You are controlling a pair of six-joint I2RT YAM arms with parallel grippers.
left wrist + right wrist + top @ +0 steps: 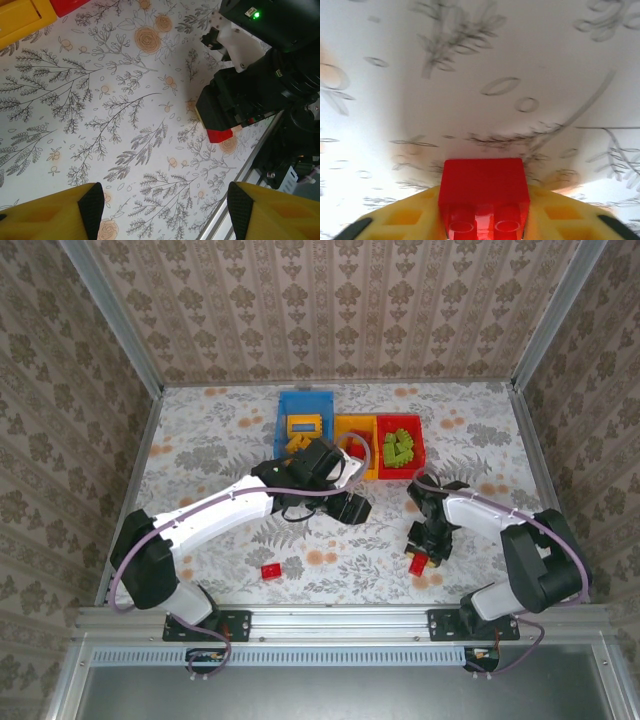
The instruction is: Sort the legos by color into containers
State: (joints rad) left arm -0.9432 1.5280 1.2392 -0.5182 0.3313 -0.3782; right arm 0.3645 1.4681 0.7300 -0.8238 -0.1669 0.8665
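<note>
My right gripper (421,556) is shut on a red lego brick (418,564) low over the table at the right front. In the right wrist view the red brick (484,192) sits between the yellow fingers (402,220), studded top toward the camera. My left gripper (352,508) hangs open over the table's middle, with bare floral cloth between its black pads (92,205). It sees the right gripper's red brick (220,135). A second red brick (271,571) lies at the front left. The blue bin (305,400), orange-yellow bin (357,425) and red bin (420,445) stand in a row at the back.
Green bricks (398,448) lie in the red bin and yellow pieces (302,425) in the blue one. The left arm (230,505) crosses in front of the bins. The metal table edge (250,170) runs close in front of the right gripper. Corners of the yellow bin (20,17) and red bin (70,5) show.
</note>
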